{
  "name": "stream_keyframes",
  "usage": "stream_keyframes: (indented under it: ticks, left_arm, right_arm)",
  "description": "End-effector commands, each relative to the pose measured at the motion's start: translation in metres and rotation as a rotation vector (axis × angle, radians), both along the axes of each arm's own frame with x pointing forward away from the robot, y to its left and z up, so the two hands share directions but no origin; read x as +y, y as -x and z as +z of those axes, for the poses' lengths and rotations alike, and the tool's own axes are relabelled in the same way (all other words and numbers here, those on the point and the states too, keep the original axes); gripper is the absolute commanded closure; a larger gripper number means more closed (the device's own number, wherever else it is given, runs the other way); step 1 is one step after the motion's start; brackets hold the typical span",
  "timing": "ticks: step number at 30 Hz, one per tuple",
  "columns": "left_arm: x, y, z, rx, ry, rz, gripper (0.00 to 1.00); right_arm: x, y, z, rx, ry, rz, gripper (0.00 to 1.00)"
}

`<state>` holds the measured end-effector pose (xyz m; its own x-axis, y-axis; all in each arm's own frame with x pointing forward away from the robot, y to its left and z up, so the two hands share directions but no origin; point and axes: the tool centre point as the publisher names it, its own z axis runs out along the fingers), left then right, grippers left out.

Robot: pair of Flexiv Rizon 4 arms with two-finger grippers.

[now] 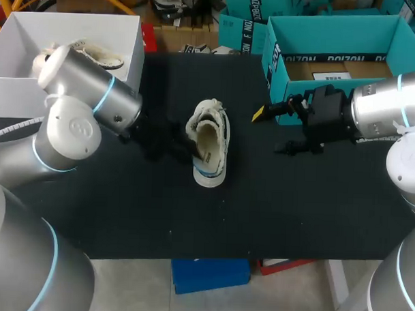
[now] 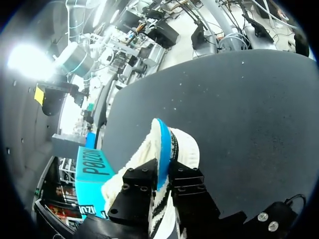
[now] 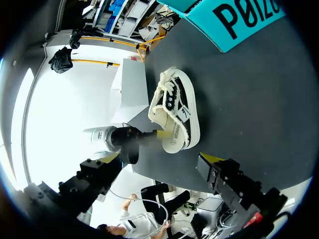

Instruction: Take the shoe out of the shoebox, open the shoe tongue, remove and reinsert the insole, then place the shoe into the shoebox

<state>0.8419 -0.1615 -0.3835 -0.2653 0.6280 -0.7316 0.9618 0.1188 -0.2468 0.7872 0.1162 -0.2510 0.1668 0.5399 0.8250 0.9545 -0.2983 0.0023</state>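
At the far left stands a white box (image 1: 132, 54), and in it lies a pale shoe (image 1: 102, 56). My left arm comes in across that box, and the left hand (image 2: 164, 181) is clenched on the task's shoe (image 1: 211, 145), its fingers (image 2: 142, 181) pressing the shoe's left side wall from both sides. A blue edge shows between them. This shoe is cream with a black side panel. It lies out of the shoebox in the middle of the black tabletop (image 1: 294, 213), opening upward, laces at its far end. Small print shows on the insole and on a tag on its side, too small to make out. To its right the right hand (image 1: 270, 132) hangs released, fingers wide apart with nothing between them. At the far right the teal shoebox (image 1: 335, 27) stands open, large dark lettering on its outer wall. Inside it show a printed dark band, a brown floor and a white label.
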Motion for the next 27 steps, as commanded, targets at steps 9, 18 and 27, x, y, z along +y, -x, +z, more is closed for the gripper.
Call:
stream_keyframes:
  ticks: [9, 18, 27]
  left_arm:
    - [0.001, 0.007, 0.006, 0.001, 0.047, 0.007, 1.0]
    - [0.001, 0.012, 0.006, 0.016, 0.048, 0.005, 1.0]
    - [0.0, 0.013, 0.006, 0.027, 0.042, 0.007, 0.0]
  right_arm:
    - [0.001, -0.001, 0.0, 0.001, 0.001, -0.001, 0.0]
    - [0.001, -0.001, 0.0, 0.001, 0.001, -0.001, 0.0]
    - [0.001, -0.001, 0.0, 0.001, 0.001, -0.001, 0.0]
